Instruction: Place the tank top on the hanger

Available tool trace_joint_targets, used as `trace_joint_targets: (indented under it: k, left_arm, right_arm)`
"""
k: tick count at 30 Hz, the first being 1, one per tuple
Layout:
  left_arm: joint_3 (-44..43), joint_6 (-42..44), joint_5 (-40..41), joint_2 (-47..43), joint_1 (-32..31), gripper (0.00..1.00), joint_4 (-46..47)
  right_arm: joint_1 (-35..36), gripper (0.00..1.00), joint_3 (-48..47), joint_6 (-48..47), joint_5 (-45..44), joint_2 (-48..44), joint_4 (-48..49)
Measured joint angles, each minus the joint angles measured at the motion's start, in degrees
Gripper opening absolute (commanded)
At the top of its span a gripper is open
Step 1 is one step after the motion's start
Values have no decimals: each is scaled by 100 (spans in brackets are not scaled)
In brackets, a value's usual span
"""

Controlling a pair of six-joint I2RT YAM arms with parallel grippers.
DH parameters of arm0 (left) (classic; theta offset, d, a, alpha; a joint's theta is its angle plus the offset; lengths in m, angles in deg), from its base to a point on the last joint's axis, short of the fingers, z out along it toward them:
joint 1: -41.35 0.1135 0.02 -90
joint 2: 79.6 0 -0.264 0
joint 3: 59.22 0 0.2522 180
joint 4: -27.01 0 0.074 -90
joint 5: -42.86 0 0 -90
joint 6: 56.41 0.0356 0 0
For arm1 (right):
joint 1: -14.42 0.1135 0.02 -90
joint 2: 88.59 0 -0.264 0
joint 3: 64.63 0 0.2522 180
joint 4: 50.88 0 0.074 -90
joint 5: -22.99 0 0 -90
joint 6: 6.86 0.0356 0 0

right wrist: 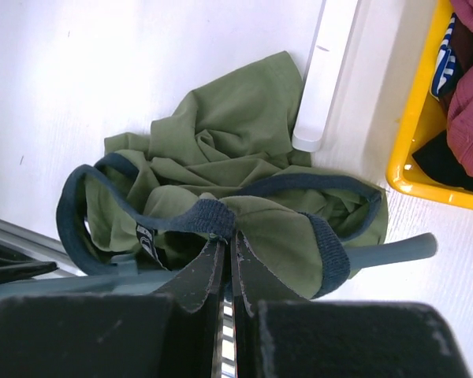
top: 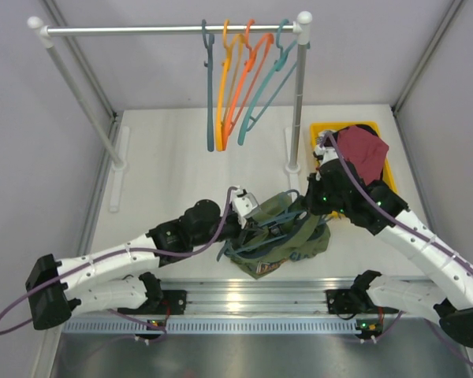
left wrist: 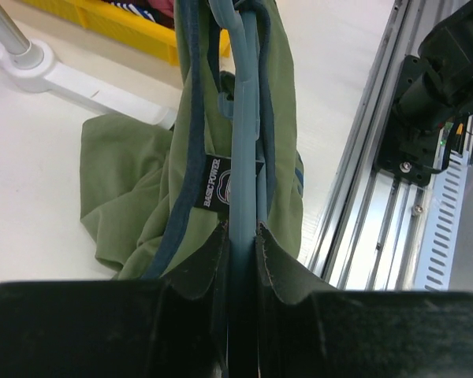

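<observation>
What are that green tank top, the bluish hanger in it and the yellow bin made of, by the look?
Tank top: soft matte knit, probably cotton; it slumps in loose folds, and its dark trim looks ribbed. Hanger: moulded plastic, it seems; smooth, evenly coloured, with a faint sheen. Bin: hard glossy plastic, judging by its shiny rounded rim.

A white table [top: 181, 157] is lying under soft, even light, with pale grey walls [top: 363, 55] standing around it. A clothes rail [top: 142, 30] is standing at the far side, coloured hangers [top: 221, 94] hanging from it. A yellow bin [top: 331, 125] is sitting at the right edge.
</observation>
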State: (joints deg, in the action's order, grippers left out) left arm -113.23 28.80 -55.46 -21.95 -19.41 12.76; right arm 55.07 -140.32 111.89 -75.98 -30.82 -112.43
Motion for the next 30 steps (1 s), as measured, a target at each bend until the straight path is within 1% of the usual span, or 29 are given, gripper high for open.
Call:
trace_joint_targets:
  k: [4,6,7,8,10,11,13,14,15,20,23,25,27,30]
  left_arm:
    - [94,-61,11,291,-4,0,514]
    - [129,-105,39,380,-7,0,688]
    - [136,-116,63,428,-4,0,756]
    - [138,-129,85,468,-7,0,817]
    - [140,-153,116,516,-4,0,918]
    - [140,-162,127,540,-7,0,994]
    - [140,-195,149,586,-7,0,1099]
    - [140,-212,157,608,-7,0,1143]
    - [140,-229,170,634,-7,0,1185]
    - [136,-304,173,774,-4,0,1303]
    - [83,-358,164,935,-4,0,1266]
    - [-15,-404,109,1097,2,0,1228]
    - [-105,-431,37,1235,2,0,1222]
    - [-190,-472,-46,1338,2,0,1211]
  right_arm:
    - [2,2,94,96,-50,-144,90]
    - [2,7,166,146,-101,-256,111]
    - [4,10,208,173,-125,-326,131]
    - [4,16,243,199,-151,-400,140]
    - [4,18,284,238,-203,-538,149]
    - [4,24,308,240,-240,-605,164]
    - [9,31,348,278,-326,-713,195]
    - [9,36,387,304,-378,-787,205]
    - [9,38,450,317,-424,-890,214]
    - [9,44,730,315,-638,-1515,267]
    - [9,47,994,179,-562,-1993,568]
    - [11,47,1182,70,-422,-2245,861]
    - [20,45,1318,-46,-295,-2332,1091]
    - [107,45,1445,-197,-166,-2149,1434]
